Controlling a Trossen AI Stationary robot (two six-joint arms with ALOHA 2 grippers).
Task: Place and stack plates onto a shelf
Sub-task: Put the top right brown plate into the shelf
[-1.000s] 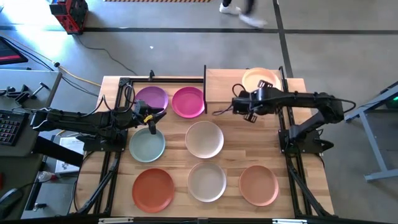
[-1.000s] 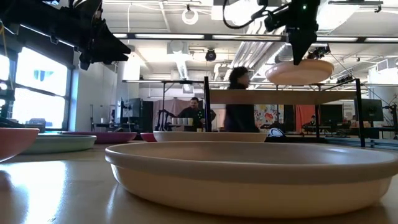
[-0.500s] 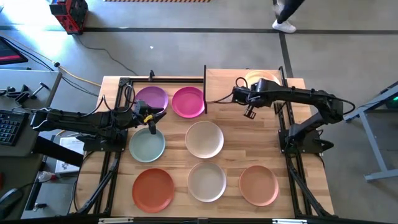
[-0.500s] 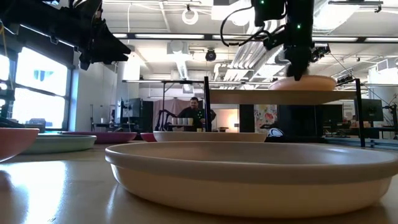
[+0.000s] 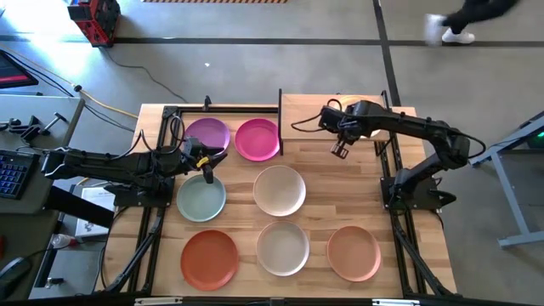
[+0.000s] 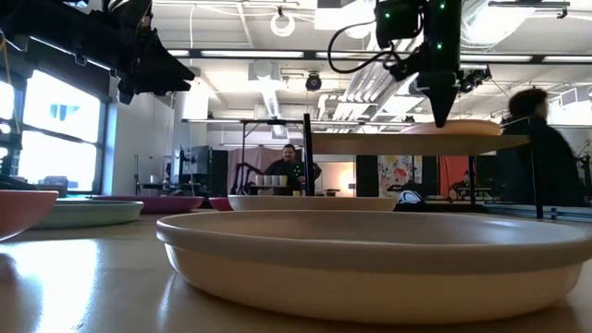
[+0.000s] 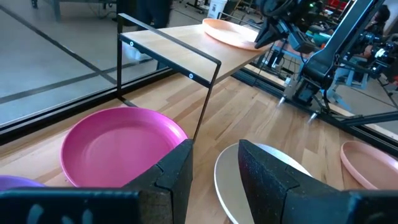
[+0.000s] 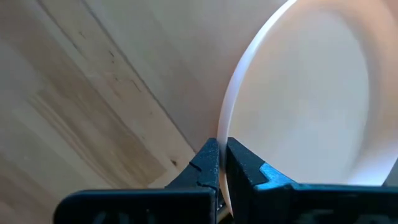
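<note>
A peach plate (image 6: 472, 128) lies on the shelf (image 5: 308, 115), a light-wood board on black legs at the table's far right. My right gripper (image 6: 442, 116) stands above the plate, pointing down, shut on its rim. In the high view the right arm covers most of that plate. My left gripper (image 5: 206, 167) hovers open and holding nothing over the far rim of the pale mint plate (image 5: 201, 201). On the tabletop rest the purple (image 5: 208, 133), magenta (image 5: 257, 138), cream (image 5: 280, 189), off-white (image 5: 283, 247), orange-red (image 5: 209, 259) and second peach (image 5: 353, 253) plates. My right gripper pinches the peach plate's rim (image 8: 225, 134) between its two fingers, one finger (image 8: 245, 168) inside the dish and one outside. The fingers come from above, pointing down. The plate sits level with its underside on the shelf board (image 6: 370, 144).
The shelf's black frame posts (image 5: 280, 119) rise between the magenta plate and the board. The left half of the shelf board is bare wood. A person (image 6: 541, 153) walks in the room behind the table.
My right gripper has come down, still shut on the peach plate. The plate was held clear above the shelf a second ago and now lies on the board. The right arm has swung over the plate in the high view. A person has walked across behind the table.
</note>
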